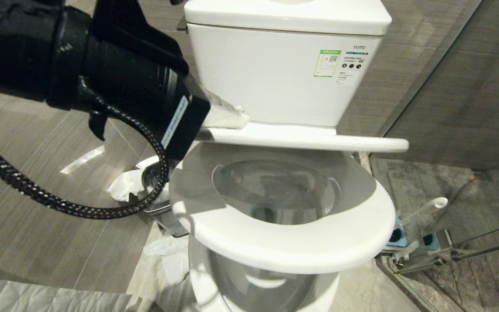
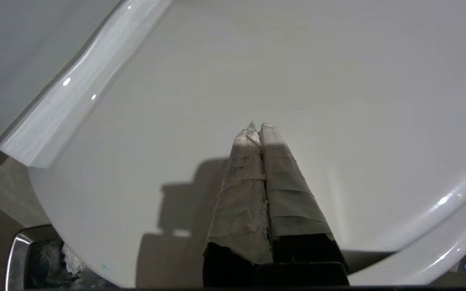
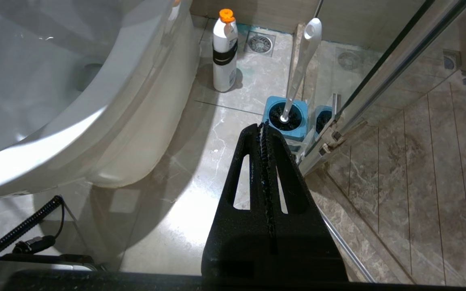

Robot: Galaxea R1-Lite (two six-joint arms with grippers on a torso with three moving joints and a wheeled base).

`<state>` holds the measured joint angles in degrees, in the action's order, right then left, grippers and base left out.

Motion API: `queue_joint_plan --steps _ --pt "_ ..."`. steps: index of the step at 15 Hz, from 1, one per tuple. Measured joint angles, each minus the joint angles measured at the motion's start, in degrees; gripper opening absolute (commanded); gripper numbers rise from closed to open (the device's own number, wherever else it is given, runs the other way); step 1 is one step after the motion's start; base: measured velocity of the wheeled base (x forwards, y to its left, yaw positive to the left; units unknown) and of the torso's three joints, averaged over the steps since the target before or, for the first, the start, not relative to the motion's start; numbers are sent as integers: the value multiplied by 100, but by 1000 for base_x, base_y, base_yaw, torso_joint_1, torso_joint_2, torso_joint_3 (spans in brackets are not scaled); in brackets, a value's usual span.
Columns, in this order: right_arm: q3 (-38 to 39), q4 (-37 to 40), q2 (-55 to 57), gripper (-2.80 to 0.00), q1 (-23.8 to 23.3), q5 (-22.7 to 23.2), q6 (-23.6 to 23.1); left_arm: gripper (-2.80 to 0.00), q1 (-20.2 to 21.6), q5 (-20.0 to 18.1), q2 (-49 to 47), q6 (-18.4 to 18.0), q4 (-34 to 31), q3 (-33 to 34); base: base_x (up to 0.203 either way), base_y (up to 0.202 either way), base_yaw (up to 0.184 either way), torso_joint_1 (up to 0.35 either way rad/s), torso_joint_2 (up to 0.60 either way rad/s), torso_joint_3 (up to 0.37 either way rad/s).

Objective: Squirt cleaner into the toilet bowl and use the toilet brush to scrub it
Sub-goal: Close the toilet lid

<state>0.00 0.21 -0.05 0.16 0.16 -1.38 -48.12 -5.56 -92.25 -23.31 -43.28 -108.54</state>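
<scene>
The white toilet bowl (image 1: 288,249) fills the middle of the head view, seat partly raised, and its lid (image 1: 319,141) stands half raised, about level. My left gripper (image 1: 235,116), fingers taped, is shut and empty, its tips against the lid's left part (image 2: 257,72) in front of the tank. The toilet brush (image 1: 422,210) stands in its blue-topped holder (image 1: 399,234) on the floor right of the bowl. Over that floor hangs my right gripper (image 3: 262,127), shut and empty, just short of the holder (image 3: 285,117). The cleaner liquid is in a white bottle with an orange cap.
The white bottle with an orange cap (image 3: 225,48) stands on the floor by the toilet's base. A steel waste bin (image 1: 158,203) with tissue sits left of the bowl, and crumpled paper (image 1: 163,247) lies in front of it. A glass shower door (image 3: 378,68) closes the right side.
</scene>
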Motion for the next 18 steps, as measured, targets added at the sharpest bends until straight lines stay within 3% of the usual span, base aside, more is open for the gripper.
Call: queue_joint_plan --steps 8,18 --pt "-1 -2 0 -280 0 -2 0 -280 -380 16 -154 -58 -22 974 0 0 0 0 0 0" --pt "-1 -5 1 -280 0 -1 1 -280 -408 83 -740 -28 185 1738 0 0 0 0 0 0"
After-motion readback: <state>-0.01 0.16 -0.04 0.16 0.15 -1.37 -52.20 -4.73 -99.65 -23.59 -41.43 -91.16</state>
